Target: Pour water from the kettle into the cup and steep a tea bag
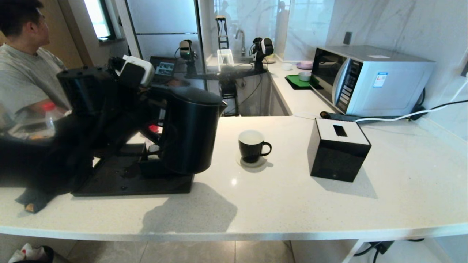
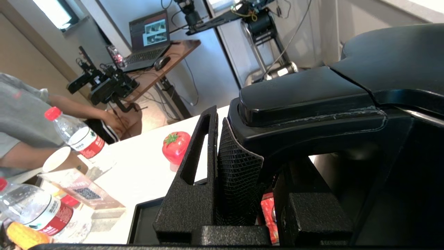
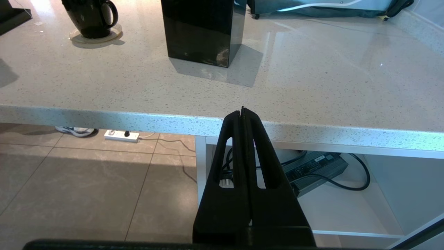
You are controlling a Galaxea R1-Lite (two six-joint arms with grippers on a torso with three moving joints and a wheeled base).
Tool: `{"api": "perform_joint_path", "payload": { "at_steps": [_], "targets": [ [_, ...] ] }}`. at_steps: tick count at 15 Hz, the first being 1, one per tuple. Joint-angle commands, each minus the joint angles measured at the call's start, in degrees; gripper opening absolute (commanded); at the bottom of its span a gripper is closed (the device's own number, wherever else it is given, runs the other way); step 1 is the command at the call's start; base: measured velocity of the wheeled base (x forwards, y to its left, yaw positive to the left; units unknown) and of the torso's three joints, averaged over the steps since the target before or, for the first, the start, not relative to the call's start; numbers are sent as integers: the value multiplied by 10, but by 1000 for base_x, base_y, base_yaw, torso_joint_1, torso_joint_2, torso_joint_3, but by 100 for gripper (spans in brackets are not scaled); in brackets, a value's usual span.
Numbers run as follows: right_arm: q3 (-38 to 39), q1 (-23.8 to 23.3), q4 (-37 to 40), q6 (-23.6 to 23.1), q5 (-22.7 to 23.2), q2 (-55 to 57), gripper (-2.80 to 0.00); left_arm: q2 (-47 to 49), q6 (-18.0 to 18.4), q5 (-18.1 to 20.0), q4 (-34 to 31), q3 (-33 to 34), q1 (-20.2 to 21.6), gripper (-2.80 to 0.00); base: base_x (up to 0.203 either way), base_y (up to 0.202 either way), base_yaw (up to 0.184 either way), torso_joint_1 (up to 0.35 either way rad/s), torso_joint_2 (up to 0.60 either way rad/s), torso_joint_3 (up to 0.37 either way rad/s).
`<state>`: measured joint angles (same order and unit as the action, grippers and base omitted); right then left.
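Both fingers of left hand clamp the kettle handle.

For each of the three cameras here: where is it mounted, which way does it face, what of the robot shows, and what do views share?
Head view: from the robot's head, looking forward and down over the white counter; the left arm reaches the kettle.
Left wrist view: behind the left gripper, whose fingers straddle the kettle's handle.
Right wrist view: behind the right gripper, fingers together, parked in front of the counter's front edge, facing across it.
Shared: the head and right wrist views both show the cup and the black box.
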<state>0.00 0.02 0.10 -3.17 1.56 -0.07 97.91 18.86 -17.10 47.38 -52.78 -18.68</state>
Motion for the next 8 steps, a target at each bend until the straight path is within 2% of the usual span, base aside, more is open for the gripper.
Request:
{"api": "perform_joint_path", "payload": {
  "at_steps": [1, 5, 8],
  "targets": [
    [0, 1, 0, -1, 0, 1, -280, 17, 4, -10, 2, -10, -8, -280, 0, 0, 0, 0, 0, 0],
    [0, 1, 0, -1, 0, 1, -280, 41, 24, -17, -2, -34, -17, -280, 0, 0, 0, 0, 0, 0],
    [0, 0, 0, -1, 0, 1, -280, 56, 28, -39, -27, -56, -25, -280, 0, 0, 0, 0, 0, 0]
  ]
}}
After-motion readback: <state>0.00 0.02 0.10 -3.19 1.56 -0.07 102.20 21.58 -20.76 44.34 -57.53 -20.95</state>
